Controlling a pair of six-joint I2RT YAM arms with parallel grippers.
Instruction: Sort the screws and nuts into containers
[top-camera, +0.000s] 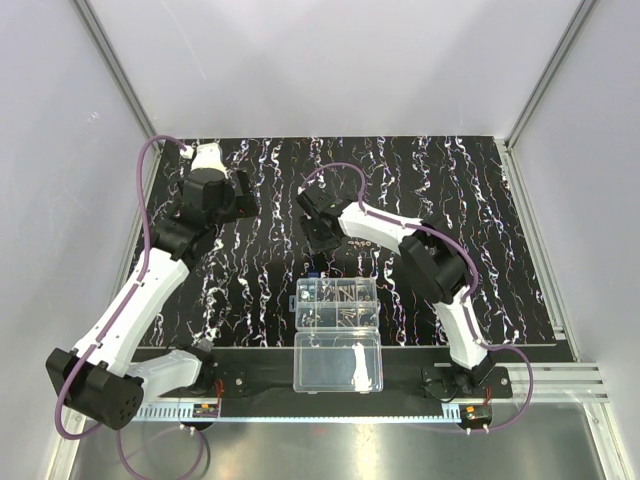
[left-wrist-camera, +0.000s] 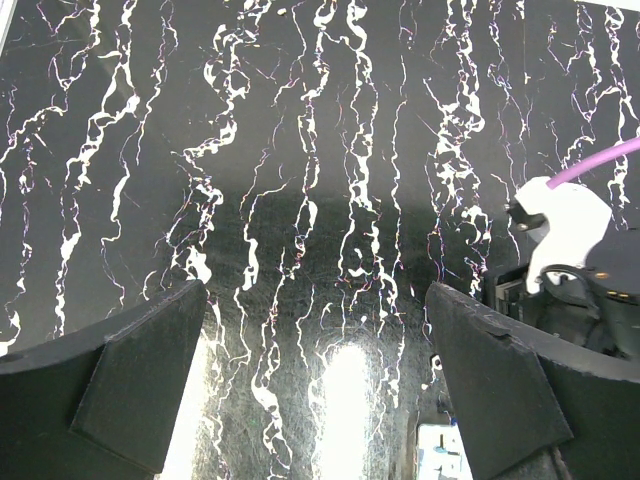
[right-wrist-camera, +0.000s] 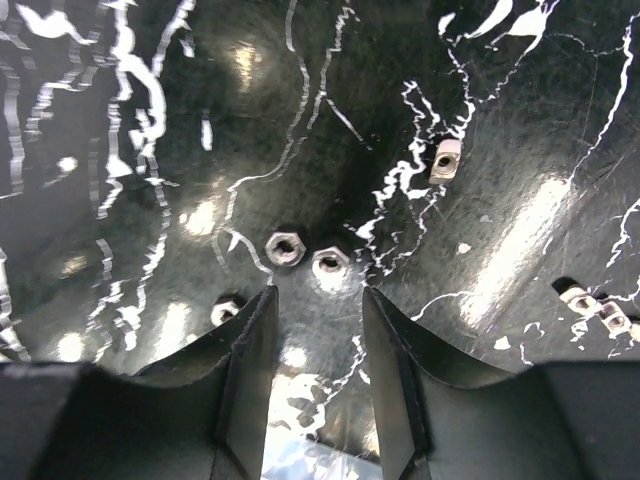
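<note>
Nuts (right-wrist-camera: 285, 247) lie on my black mat (right-wrist-camera: 300, 120), two side by side in the middle of the right wrist view, just above the tips of my right gripper (right-wrist-camera: 315, 300). Its jaws are a little apart and hold nothing. More nuts lie at lower left, upper right and far right. My left gripper (left-wrist-camera: 315, 290) hangs over the mat, jaws wide apart. In the top view the containers (top-camera: 338, 303) sit low in the middle.
</note>
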